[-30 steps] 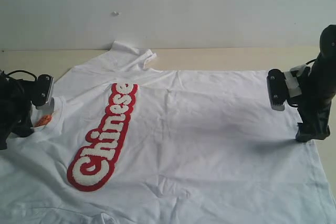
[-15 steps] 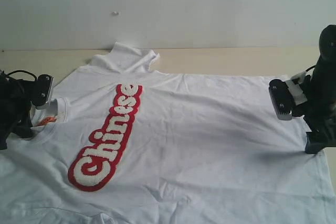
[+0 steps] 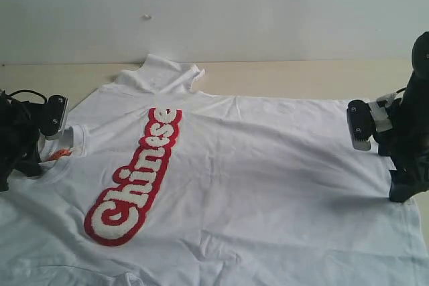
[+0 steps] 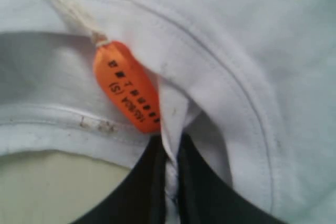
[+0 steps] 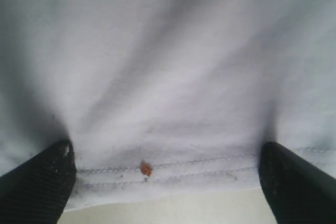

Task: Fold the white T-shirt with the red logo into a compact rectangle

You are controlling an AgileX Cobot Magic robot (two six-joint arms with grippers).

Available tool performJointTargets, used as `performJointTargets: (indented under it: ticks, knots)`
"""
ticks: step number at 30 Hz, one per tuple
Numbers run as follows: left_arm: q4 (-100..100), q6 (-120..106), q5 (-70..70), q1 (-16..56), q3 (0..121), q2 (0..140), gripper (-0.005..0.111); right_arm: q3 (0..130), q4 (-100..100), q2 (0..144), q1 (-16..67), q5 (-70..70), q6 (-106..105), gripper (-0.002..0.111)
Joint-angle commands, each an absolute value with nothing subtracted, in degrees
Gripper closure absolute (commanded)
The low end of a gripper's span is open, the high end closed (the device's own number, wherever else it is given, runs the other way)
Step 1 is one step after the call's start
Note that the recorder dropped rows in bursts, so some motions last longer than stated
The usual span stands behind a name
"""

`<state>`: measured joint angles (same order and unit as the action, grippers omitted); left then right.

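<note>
At the left gripper (image 4: 170, 153) — pinched together on a fold of the collar (image 4: 210, 77), just beside the orange tag (image 4: 128, 90). At the right gripper (image 5: 165, 166) — spread wide, straddling the hem (image 5: 220, 162), not closed on it. Between them, flat over the table (image 3: 301, 75), the white T-shirt (image 3: 268, 179), with the red logo (image 3: 137, 179) face up nearer the left arm. Possible trouble: pulling by the collar alone, so dragging and wrinkling the cloth; closing too high, so missing the hem. Nothing in the way; only the far sleeve (image 3: 167, 72) bunched near the wall (image 3: 268, 11).
</note>
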<state>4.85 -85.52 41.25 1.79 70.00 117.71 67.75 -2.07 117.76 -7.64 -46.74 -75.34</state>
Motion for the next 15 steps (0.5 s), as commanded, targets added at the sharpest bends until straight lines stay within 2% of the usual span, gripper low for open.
performJointTargets:
  ticks: [1,15]
  knots:
    - [5.01,-85.23,42.83,1.72,69.52,118.63,0.107,65.10,5.86,122.01,-7.61,-45.53,-72.73,0.016]
    - [5.11,-85.23,42.84,1.72,69.52,118.63,0.107,64.98,7.39,122.01,-7.61,-45.33,-69.75,0.016]
